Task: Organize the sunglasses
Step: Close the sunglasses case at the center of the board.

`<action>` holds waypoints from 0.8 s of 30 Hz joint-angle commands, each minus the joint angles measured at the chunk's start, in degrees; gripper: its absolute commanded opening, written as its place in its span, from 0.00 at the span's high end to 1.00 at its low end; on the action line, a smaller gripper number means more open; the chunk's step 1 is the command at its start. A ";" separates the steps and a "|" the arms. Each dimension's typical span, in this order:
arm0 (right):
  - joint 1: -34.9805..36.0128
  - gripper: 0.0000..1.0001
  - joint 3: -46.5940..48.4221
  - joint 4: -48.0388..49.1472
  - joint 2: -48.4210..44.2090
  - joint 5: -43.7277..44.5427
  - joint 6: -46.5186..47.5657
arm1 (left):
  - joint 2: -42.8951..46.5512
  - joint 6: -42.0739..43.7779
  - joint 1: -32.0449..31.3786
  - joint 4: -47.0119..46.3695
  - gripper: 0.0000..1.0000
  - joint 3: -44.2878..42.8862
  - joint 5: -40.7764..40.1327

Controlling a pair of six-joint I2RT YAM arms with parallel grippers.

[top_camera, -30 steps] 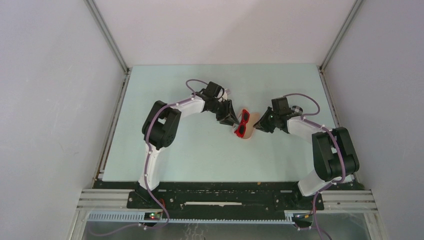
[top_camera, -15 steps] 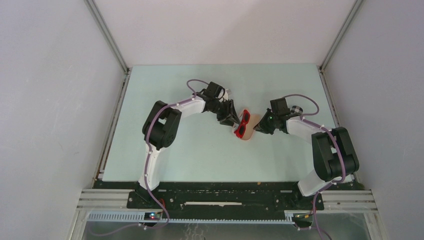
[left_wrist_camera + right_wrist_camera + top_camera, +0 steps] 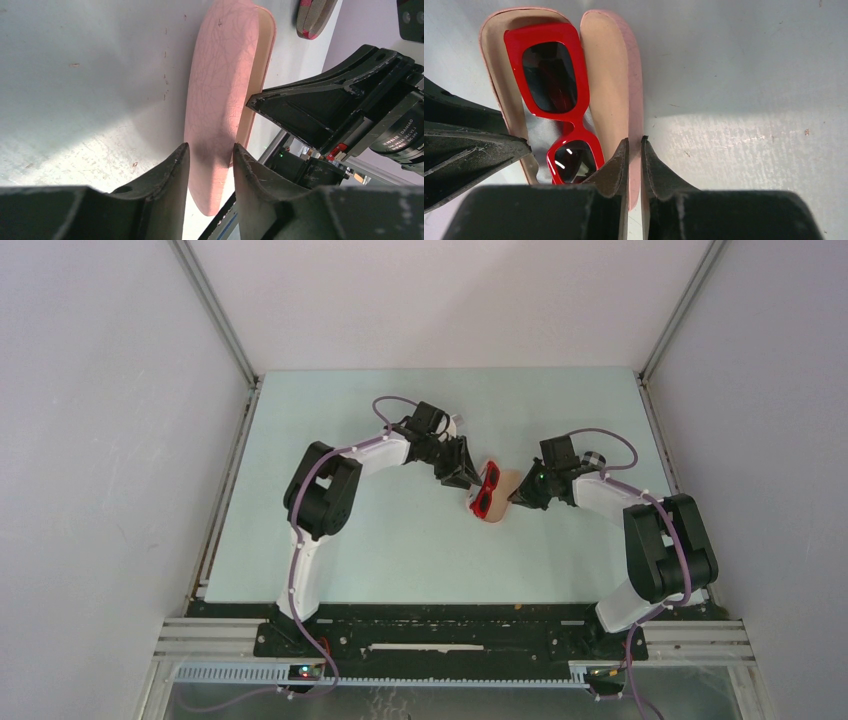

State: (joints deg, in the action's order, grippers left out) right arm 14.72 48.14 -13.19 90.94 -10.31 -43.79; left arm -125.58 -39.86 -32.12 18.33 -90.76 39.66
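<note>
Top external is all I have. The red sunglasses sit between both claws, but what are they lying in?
Observer: The right wrist view shows the red sunglasses lying in one half of an open pink case, with its tan lining showing.
Operator: What does the right claw have?
Observer: The right claw pinches the rim of the case's empty half, right beside the glasses.
Operator: And the left claw?
Observer: In the left wrist view, the left claw straddles one end of the case's textured outer shell. I can't tell whether it clamps.
</note>
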 commanded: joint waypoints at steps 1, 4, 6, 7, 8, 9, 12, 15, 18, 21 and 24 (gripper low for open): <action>0.40 0.86 2.77 -0.47 0.05 0.46 0.88 | 3.89 1.72 0.27 -0.13 0.62 -1.37 0.49; 0.40 0.86 3.08 -0.55 0.17 0.43 0.92 | 3.94 1.55 0.36 -0.37 0.70 -1.46 0.72; 0.47 0.86 3.35 -0.58 0.36 0.31 0.96 | 3.93 1.37 0.31 -0.63 0.74 -1.45 0.98; 0.42 0.86 3.43 -0.69 0.42 0.29 0.96 | 3.86 1.28 0.30 -0.70 0.76 -1.46 1.07; 0.49 0.86 3.53 -0.67 0.46 0.29 0.97 | 3.79 1.20 0.30 -0.70 0.79 -1.44 1.16; 0.48 0.86 3.66 -0.77 0.47 0.29 0.94 | 3.70 1.19 0.25 -0.73 0.81 -1.44 1.31; 0.86 0.86 4.52 -1.80 0.26 0.91 0.88 | 3.24 1.10 0.15 -0.67 0.82 -1.23 1.64; 2.38 0.86 6.66 -3.93 0.59 2.72 1.23 | 2.93 1.01 -0.07 -0.66 0.83 -0.68 1.58; 4.16 0.86 9.15 -5.81 1.61 4.52 1.75 | 2.56 0.92 -0.56 -0.67 0.85 -0.39 1.48; 5.96 0.86 11.57 -7.46 2.89 5.88 1.99 | 2.19 0.83 -1.07 -0.83 0.88 -0.46 1.55; 7.65 0.86 14.34 -9.39 4.56 7.50 2.35 | 1.76 0.75 -1.39 -0.92 0.91 -0.55 1.68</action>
State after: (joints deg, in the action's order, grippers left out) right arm 19.11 57.36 -22.98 94.06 -2.85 -41.56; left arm -125.58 -38.76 -31.90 18.81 -90.76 38.59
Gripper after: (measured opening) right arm 0.148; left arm 0.268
